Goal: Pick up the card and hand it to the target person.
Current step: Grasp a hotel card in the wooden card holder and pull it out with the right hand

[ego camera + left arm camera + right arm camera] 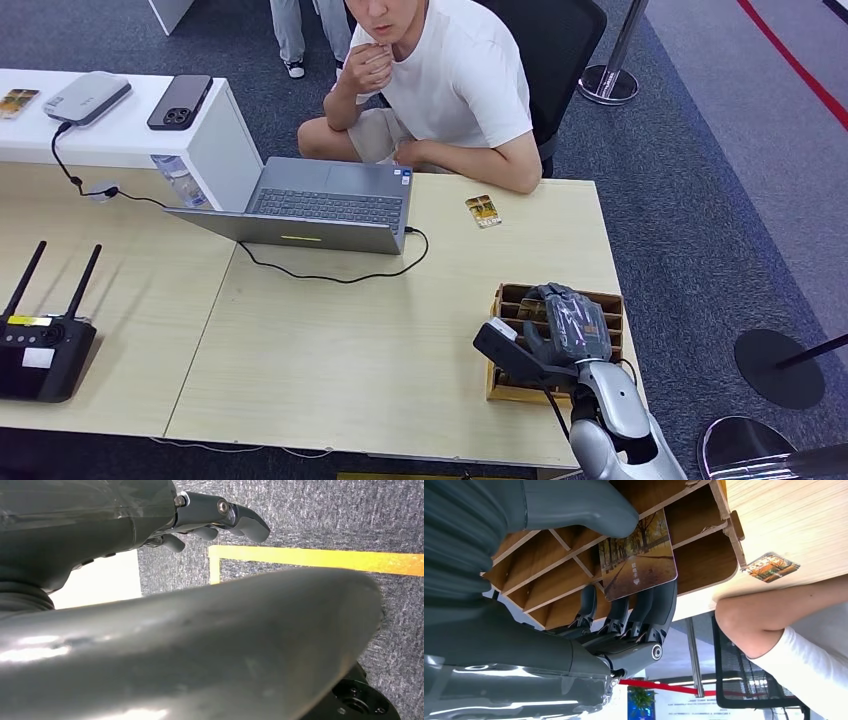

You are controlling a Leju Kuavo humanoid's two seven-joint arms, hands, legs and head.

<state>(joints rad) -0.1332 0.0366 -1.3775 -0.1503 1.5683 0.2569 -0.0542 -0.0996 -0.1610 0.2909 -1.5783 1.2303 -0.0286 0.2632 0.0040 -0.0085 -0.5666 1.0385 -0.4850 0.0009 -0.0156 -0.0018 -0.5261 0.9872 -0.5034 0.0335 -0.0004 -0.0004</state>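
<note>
In the head view the right hand [566, 322] covers most of the wooden slotted card box [610, 302] at the near right corner of the table [340, 350], so the card it holds is barely visible there. The right wrist view shows it plainly: the card [638, 555] is pinched between the thick grey thumb [579, 505] on its printed face and the dark fingers [651, 610] behind it, held just over the box's dividers [544, 575]. Its face carries a photo of an autumn tree-lined path with small white lettering too fine to read; one end is hidden under the thumb.

A second card [483, 211] with similar orange artwork lies flat on the far side of the table, just beside the forearm of the seated person [450, 90], whose head is cut off by the frame edge. An open laptop [320, 205] sits to the left of that card.

The left hand [215, 517] hangs over grey carpet with a yellow tape line [320, 557]; its fingers curl loosely with nothing between them, much of it blocked by the grey cover.
</note>
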